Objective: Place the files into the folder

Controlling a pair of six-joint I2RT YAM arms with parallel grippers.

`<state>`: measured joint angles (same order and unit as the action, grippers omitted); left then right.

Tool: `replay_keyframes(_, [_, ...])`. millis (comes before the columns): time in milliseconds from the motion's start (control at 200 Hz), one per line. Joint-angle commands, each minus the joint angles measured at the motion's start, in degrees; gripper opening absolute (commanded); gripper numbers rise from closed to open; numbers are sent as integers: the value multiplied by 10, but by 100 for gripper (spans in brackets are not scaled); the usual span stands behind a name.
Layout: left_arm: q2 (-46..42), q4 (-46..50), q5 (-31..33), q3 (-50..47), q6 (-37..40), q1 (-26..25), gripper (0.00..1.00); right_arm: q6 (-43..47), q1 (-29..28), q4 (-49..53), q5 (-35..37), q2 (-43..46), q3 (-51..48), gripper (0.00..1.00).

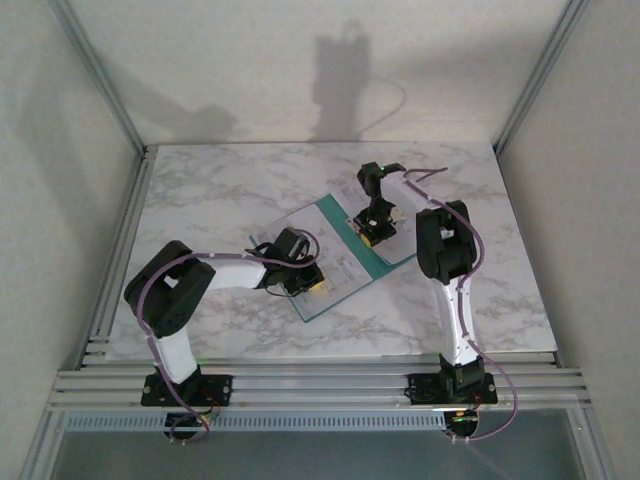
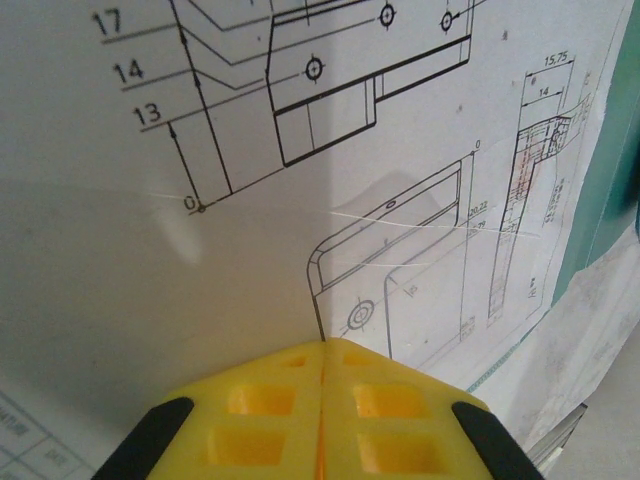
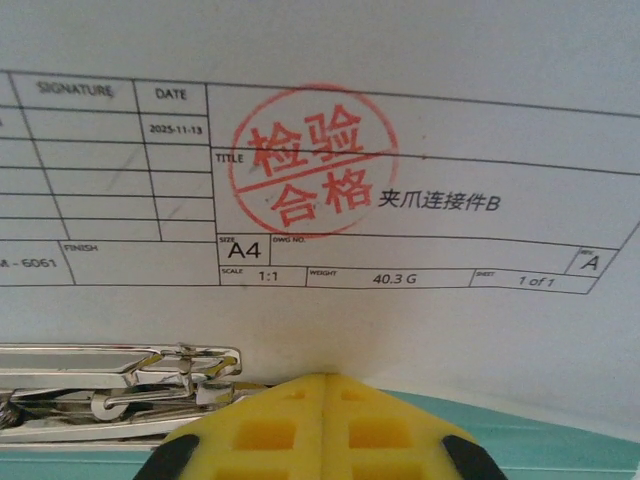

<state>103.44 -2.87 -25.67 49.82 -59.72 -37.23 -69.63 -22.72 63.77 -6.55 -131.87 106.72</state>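
The teal folder (image 1: 401, 250) lies open in the middle of the marble table, with the files (image 1: 318, 240), white sheets of technical drawings, lying on it. My left gripper (image 1: 306, 284) is shut, its yellow tip (image 2: 325, 346) resting on a drawing sheet (image 2: 250, 250); a teal edge of the folder (image 2: 606, 190) runs along the right. My right gripper (image 1: 376, 232) is shut too, its tip (image 3: 323, 378) at the lower edge of a sheet (image 3: 420, 330) bearing a title block and a red round stamp, just above the folder's bare teal surface (image 3: 560, 445). Nothing sits between either pair of fingers.
A metal spring clip (image 3: 120, 385) is fixed to the folder just left of my right fingertips. Aluminium frame rails (image 1: 120, 250) border the marble table (image 1: 220, 185) on the left and at the near edge. Bare marble surrounds the folder.
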Motion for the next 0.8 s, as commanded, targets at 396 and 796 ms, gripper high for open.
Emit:
replay_keyframes(396, [38, 116, 45, 1, 36, 8, 7, -24, 7, 99, -72, -155, 133, 0])
replay_keyframes(796, [51, 132, 62, 21, 66, 8, 7, -63, 5, 178, -128, -230, 207, 0])
